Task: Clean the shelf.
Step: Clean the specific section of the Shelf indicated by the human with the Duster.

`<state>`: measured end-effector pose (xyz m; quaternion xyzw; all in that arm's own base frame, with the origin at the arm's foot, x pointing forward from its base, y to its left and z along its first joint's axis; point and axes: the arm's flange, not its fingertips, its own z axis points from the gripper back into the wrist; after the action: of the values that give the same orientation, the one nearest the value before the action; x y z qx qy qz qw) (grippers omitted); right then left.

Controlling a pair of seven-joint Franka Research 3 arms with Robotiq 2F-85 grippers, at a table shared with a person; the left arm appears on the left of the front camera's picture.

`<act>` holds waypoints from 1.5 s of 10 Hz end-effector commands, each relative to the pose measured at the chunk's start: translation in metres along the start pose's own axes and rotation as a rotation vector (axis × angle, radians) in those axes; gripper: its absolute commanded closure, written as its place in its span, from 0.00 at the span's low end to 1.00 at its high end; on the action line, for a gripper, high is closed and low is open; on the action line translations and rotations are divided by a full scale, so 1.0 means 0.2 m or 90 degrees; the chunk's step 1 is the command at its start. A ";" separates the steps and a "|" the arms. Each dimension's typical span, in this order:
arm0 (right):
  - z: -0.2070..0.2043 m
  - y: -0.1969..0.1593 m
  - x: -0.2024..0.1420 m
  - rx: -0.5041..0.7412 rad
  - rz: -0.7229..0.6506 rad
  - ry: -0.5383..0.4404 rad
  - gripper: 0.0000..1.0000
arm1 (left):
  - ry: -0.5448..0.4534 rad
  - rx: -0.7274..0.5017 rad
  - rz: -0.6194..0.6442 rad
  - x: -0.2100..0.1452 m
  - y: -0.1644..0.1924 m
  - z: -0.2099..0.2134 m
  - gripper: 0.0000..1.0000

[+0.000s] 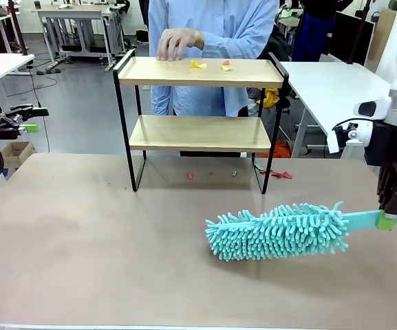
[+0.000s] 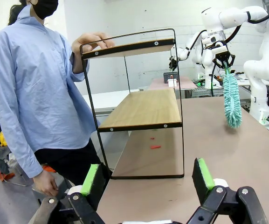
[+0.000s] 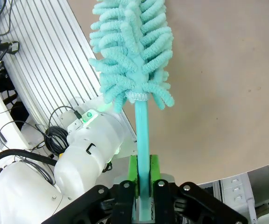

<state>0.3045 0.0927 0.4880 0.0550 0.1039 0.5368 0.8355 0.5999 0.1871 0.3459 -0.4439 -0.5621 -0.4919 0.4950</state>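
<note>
Shelf (image 1: 198, 132), yellow scraps (image 1: 198, 64) on top in front view; right jaws tight around duster handle (image 3: 142, 126), left jaws apart.

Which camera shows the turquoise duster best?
The front view: the duster's head shows whole, side-on, its handle in the right gripper. The left wrist view shows it small and far off; the right wrist view shows the handle and part of the head close up.

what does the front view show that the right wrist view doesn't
Front, not right wrist: the shelf, a person's hand on its top board, yellow and orange scraps there. Right wrist, not front: a white robot housing with a green light. Both: the teal duster, its handle in the shut right gripper, over the brown table.
</note>
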 end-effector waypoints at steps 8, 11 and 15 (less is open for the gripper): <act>0.33 0.32 0.05 -0.025 0.000 -0.139 0.87 | 0.003 -0.004 -0.008 0.01 -0.01 -0.01 0.00; 0.69 0.64 0.30 -0.021 -0.178 -0.224 0.87 | 0.003 -0.004 -0.008 0.01 -0.01 -0.01 0.00; 1.09 0.91 0.77 -0.129 -0.354 -0.383 0.87 | 0.003 -0.004 -0.008 0.01 -0.01 -0.01 0.00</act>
<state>0.2409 0.2940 0.7113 0.1278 -0.1599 0.3009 0.9314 0.5999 0.1870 0.3459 -0.4440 -0.5620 -0.4920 0.4950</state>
